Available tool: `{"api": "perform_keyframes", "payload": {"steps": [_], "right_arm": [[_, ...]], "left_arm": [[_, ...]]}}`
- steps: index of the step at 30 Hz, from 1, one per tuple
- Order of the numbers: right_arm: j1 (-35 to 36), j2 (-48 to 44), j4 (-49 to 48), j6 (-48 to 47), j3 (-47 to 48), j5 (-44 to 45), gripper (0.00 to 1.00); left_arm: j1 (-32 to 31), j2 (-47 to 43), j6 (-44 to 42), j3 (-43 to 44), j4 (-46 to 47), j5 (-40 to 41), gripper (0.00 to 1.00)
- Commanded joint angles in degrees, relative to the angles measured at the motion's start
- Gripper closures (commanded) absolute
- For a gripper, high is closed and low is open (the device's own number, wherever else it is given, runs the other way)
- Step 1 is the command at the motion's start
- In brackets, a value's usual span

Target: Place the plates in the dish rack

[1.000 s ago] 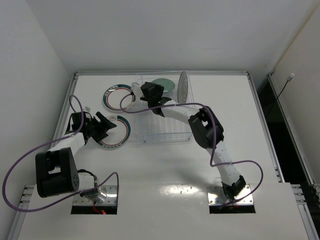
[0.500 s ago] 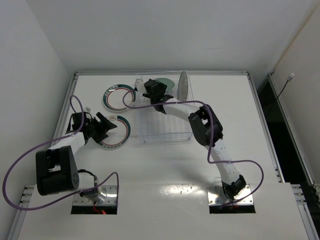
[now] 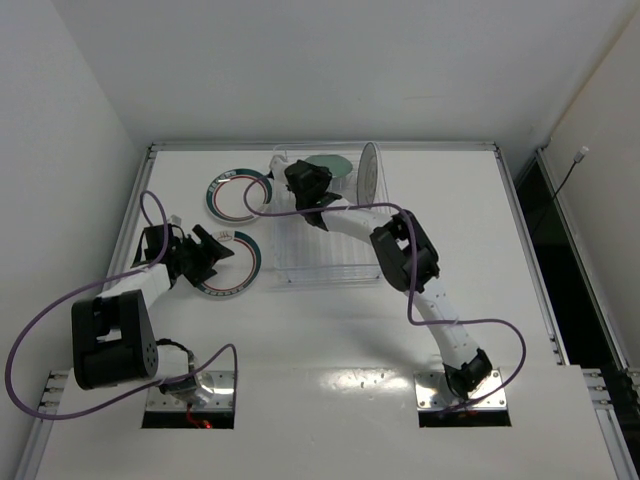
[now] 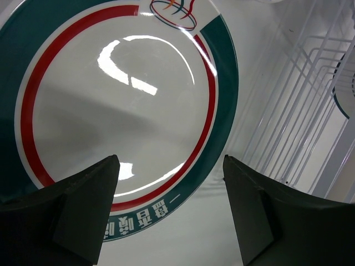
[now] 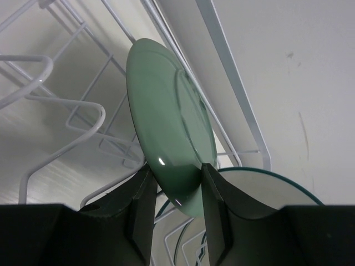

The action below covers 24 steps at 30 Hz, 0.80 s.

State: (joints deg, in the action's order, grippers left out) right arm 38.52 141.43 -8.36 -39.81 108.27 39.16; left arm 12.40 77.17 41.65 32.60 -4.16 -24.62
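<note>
**The green plate could slip or tip**

The right gripper (image 5: 176, 178) is deep in the dish rack (image 3: 330, 262), at its far end. Its two fingers press on both sides of the low edge of the small green plate (image 5: 166, 116). The plate stands on its edge among the wires and leans a little. A white plate (image 3: 367, 172) stands upright near it, at the rack's far right corner.

The fingers hold only a thin bit of rim. The plate is smooth and shiny, so it may slide out. If it is let go before it sits between two wires, it may fall flat or knock the white plate over. If the arm pushes too hard, the plate may catch on a wire and shove the light rack along the table (image 3: 330, 340).

The left gripper (image 4: 169, 166) hangs over a plate with a red ring (image 4: 122, 105). That plate lies flat on the table, just left of the rack. The gripper's fingers are wide apart and hold nothing. A flat plate is hard to pick up, so the fingers may just push it into the rack. One more ringed plate (image 3: 238, 195) lies flat farther back. So two plates are not loaded yet.
</note>
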Motion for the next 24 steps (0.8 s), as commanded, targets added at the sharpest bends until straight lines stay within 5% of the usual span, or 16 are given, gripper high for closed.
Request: {"api": "perform_keyframes", "payload": {"steps": [1, 7, 24], "right_arm": [[-1.1, 1.7, -5.2, 4.0, 2.0, 10.9, 1.0], [-1.1, 0.6, -14.6, 3.5, 8.0, 24.1, 1.0], [-0.5, -10.3, -18.2, 3.5, 10.7, 29.7, 1.0]], "left_arm": [[-0.2, 0.8, 0.4, 0.4, 2.0, -0.2, 0.27], [-0.2, 0.8, 0.4, 0.4, 2.0, -0.7, 0.27], [-0.2, 0.3, 0.4, 0.4, 2.0, -1.2, 0.27]]}}
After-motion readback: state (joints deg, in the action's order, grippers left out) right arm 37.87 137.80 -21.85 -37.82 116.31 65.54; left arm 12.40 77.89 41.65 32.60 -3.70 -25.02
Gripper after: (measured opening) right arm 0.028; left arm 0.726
